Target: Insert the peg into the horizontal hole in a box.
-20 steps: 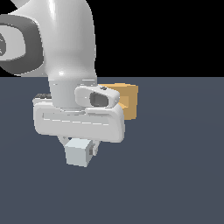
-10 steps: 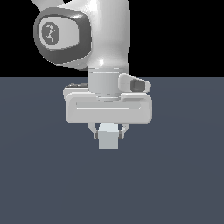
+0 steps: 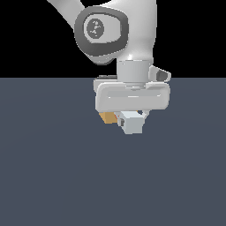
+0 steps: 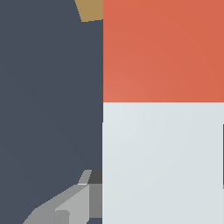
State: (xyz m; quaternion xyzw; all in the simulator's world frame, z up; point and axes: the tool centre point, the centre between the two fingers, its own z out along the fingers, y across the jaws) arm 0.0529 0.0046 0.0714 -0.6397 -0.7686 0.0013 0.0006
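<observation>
My gripper (image 3: 131,118) is shut on the peg (image 3: 133,122), whose pale grey-white end faces the exterior camera just under the hand. In the wrist view the peg fills much of the picture, with its grey-white part (image 4: 162,162) and its red-orange end (image 4: 162,50) pointing away from the hand. Only a corner of the tan box (image 3: 107,117) shows behind the hand, towards the exterior view's left of the peg; a sliver of it shows in the wrist view (image 4: 89,9) beyond the red end. The hole is hidden.
A flat dark blue-grey table (image 3: 53,176) spans the lower part of the exterior view under a black background. One grey finger (image 4: 72,199) shows beside the peg in the wrist view.
The arm has swung towards the exterior view's right with the peg. The box, in view beside the hand a second ago and hidden half a second ago, now peeks out on the hand's left.
</observation>
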